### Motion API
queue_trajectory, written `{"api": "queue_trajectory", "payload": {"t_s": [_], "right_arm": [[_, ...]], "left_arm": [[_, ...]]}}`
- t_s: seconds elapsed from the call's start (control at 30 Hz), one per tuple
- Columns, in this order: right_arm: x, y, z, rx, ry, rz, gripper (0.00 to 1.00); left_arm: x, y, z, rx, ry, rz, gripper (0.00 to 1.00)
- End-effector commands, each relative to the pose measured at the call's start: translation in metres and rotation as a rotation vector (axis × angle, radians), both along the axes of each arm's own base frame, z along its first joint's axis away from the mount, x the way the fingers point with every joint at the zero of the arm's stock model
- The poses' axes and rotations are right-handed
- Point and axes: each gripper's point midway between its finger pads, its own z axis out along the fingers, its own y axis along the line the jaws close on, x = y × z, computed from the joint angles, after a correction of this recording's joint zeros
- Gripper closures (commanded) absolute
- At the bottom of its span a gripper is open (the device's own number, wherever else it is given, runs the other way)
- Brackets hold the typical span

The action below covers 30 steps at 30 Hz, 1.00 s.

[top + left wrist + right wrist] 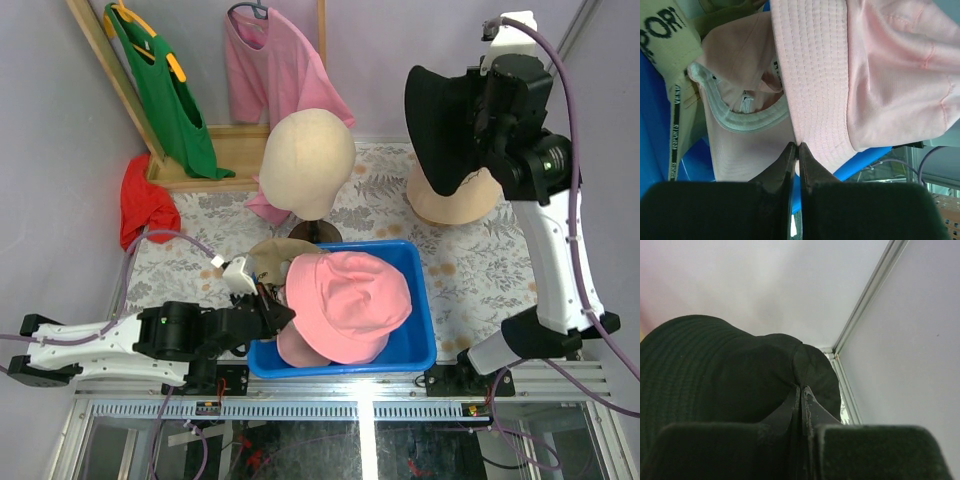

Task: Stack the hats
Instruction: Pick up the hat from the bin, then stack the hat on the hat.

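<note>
1. Pink stitched brim of the bucket hat (815, 75) is pinched at its edge between the closed jaws of the left gripper (797, 150). The hat is spread just ahead of the fingers, inside the blue bin (425, 332).
2. Under and beside that brim, close to the same fingers, a pink cap (740, 65) and a tan cap (670, 40) are seen. The bucket hat is therefore judged to be placed as the pile's top layer.
3. The black hat (440, 120) is clamped by the right gripper (801, 390) and draped ahead of its fingers. It is held high, well apart from the bin, probably so that it is kept clear until added.
</note>
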Motion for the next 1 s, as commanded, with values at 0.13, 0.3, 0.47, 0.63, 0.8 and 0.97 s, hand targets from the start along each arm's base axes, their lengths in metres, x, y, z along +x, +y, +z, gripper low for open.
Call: {"api": "queue_trajectory", "payload": {"t_s": [0.13,0.3,0.47,0.63,0.8,0.97], "right_arm": [[0.021,-0.039,0.005,0.097,-0.020,-0.035,1.00],[0.028,-0.065,0.011,0.121,-0.040,-0.093,1.00],[0.050,-0.072,-0.011,0.145,0.006,-0.086,1.00],[0.075,-0.066,-0.044,0.163,0.046,-0.061,1.00],[0.103,-0.057,-0.080,0.177,0.098,-0.025,1.00],[0.129,-0.048,-0.118,0.186,0.163,0.006,1.00]], "left_arm": [[0.008,0.022,0.013,-0.054,-0.034,0.058,1.00],[0.009,0.027,0.010,-0.046,-0.039,0.067,1.00],[0.008,0.029,0.005,-0.042,-0.035,0.067,1.00],[0.009,0.029,0.002,-0.036,-0.041,0.068,1.00],[0.012,0.030,0.004,-0.023,-0.060,0.072,1.00],[0.014,0.032,0.003,-0.018,-0.064,0.089,1.00]]}}
